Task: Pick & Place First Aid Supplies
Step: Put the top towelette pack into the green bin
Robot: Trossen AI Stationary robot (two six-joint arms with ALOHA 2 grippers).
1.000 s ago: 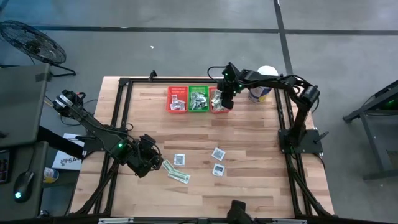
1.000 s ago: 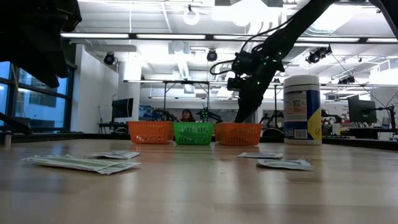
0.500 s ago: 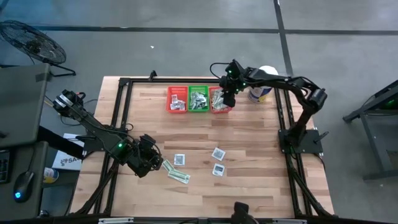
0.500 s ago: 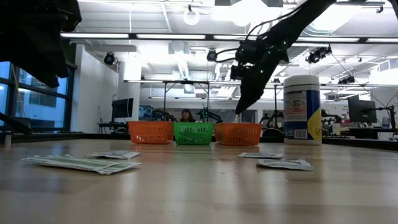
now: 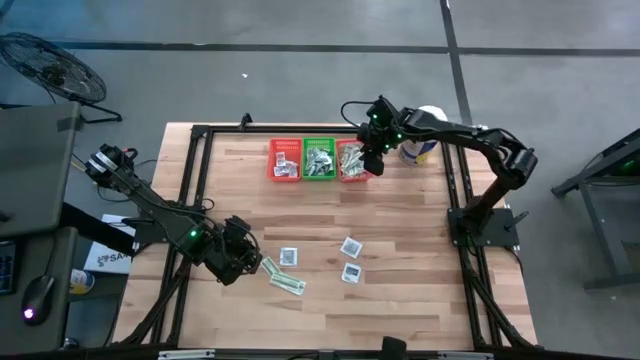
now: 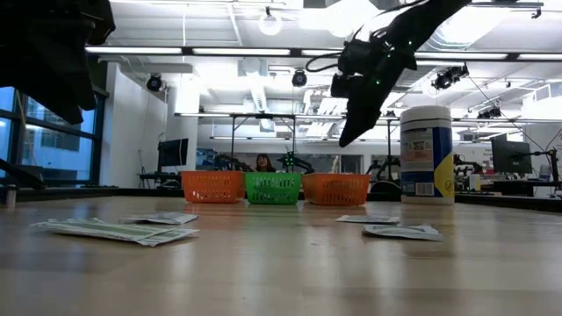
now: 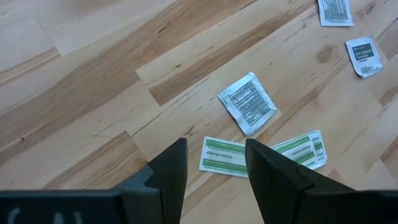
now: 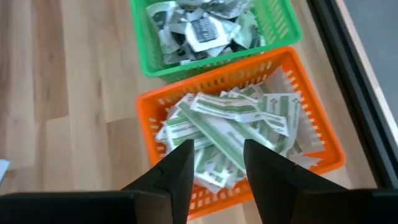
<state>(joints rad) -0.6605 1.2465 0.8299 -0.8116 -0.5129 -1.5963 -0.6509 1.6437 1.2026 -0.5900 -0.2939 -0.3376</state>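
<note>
Three mesh baskets (image 5: 320, 160) are set in a row near the table's (image 5: 400, 215) far edge. A white tub (image 6: 427, 155) is stood right of the baskets.

We see green-and-white strips (image 8: 231, 124) heaped in a basket, and white printed packets (image 5: 349, 246) lying flat on the surface.

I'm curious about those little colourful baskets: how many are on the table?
3, side by side at the table's far edge: a red basket on the left, a green basket in the middle, an orange-red basket under the right gripper.
</note>
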